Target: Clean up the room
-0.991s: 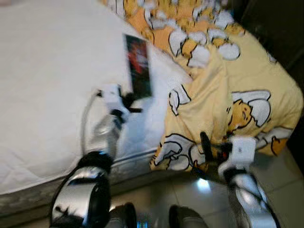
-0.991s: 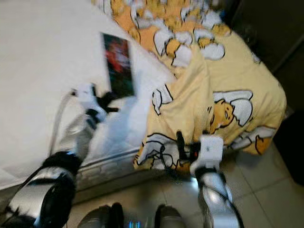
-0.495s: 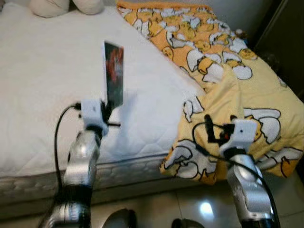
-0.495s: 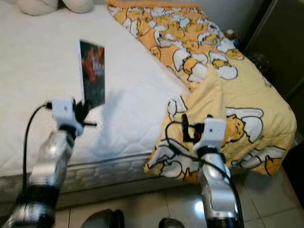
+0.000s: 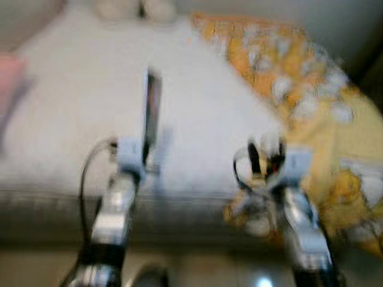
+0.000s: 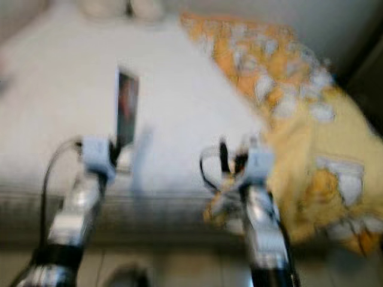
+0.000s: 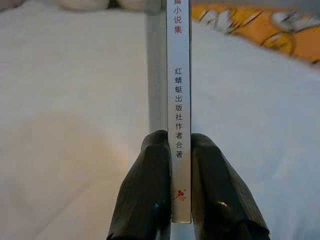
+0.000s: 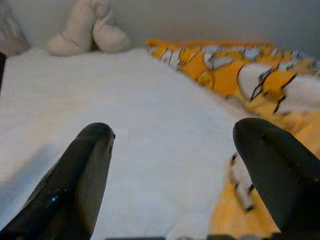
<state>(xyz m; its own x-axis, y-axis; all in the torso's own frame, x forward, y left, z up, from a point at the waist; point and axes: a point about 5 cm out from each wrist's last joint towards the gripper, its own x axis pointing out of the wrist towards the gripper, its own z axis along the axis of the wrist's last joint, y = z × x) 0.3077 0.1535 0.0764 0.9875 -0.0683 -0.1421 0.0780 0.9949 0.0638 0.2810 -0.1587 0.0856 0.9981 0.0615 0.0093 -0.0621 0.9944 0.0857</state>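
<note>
Gripping a thin book [image 7: 179, 100] by its lower spine edge, the left gripper [image 7: 180, 200] holds it upright above the white mattress [image 7: 75, 125]. Keep the clamp firm and the book vertical during carry; head views are blurred. Further right, the right gripper [image 8: 185, 165] hovers with fingers spread, empty, beside the yellow patterned duvet [image 8: 260, 75].

I see a white quilted mattress [image 8: 150, 125] spread wide on the bed. Two cream plush shapes [image 8: 90, 32] lie together at its far edge. Pale tiled floor [image 5: 197, 272] shows below the bed's near edge, blurred.
</note>
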